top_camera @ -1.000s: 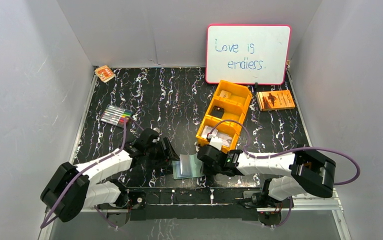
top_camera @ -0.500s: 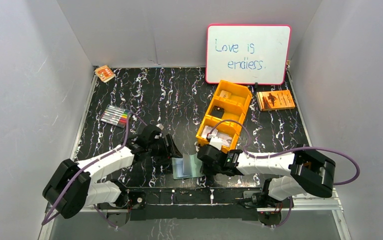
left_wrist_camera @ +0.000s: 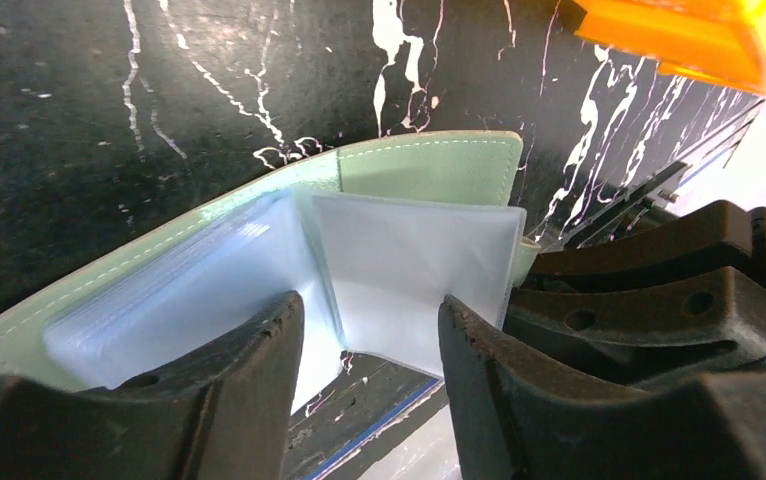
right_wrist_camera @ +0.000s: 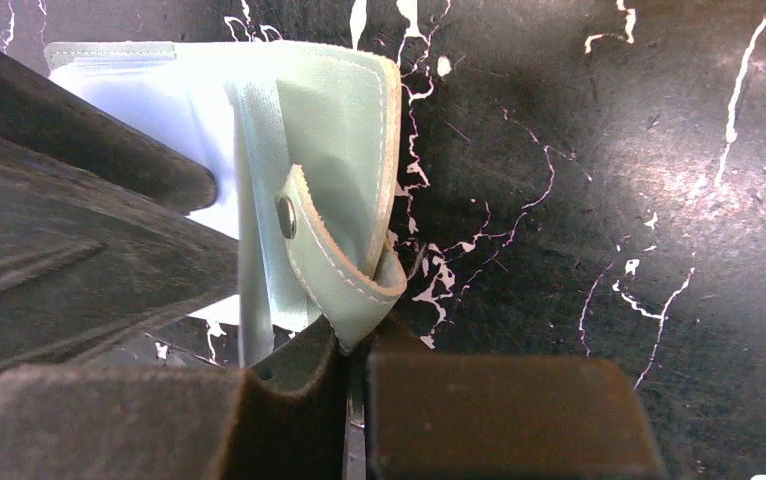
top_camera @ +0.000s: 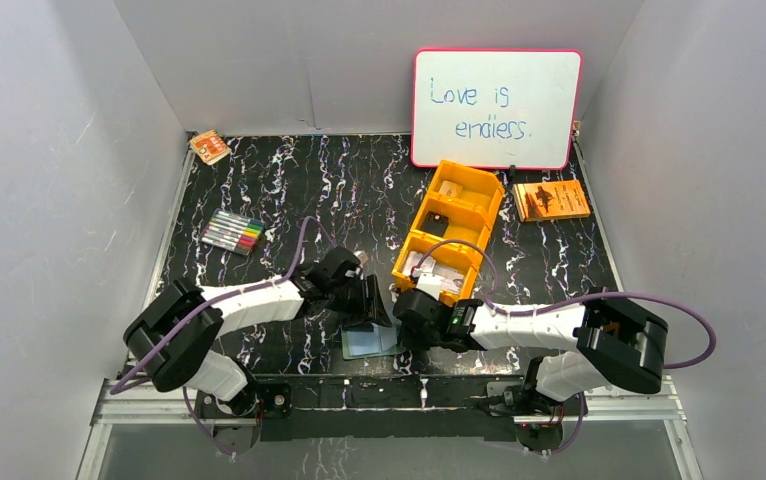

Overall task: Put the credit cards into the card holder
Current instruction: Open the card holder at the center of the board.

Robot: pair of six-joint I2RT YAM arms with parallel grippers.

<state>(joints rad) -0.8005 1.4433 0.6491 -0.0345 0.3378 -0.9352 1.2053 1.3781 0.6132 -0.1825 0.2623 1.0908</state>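
The sage-green card holder [top_camera: 369, 342] lies open near the table's front edge, its grey-blue pockets facing up [left_wrist_camera: 259, 270]. My right gripper [right_wrist_camera: 354, 350] is shut on the holder's snap strap [right_wrist_camera: 334, 270] at its right edge and also shows in the top view [top_camera: 411, 318]. My left gripper [left_wrist_camera: 369, 320] is open and empty, its fingers spread just above the holder's pocketed inside; it also shows in the top view [top_camera: 371, 302]. Pale card-like pieces [top_camera: 437, 273], probably the credit cards, lie in the near compartment of the orange tray.
The orange compartment tray [top_camera: 475, 200] stands just behind the right gripper. A whiteboard [top_camera: 496, 108] leans on the back wall, with an orange booklet [top_camera: 551, 199] in front of its right end. Markers [top_camera: 232, 233] and a small orange packet [top_camera: 209, 147] lie at the left.
My left arm has swung right, bringing its open gripper over the holder. The holder has shifted slightly. The right gripper has stayed shut on the strap.
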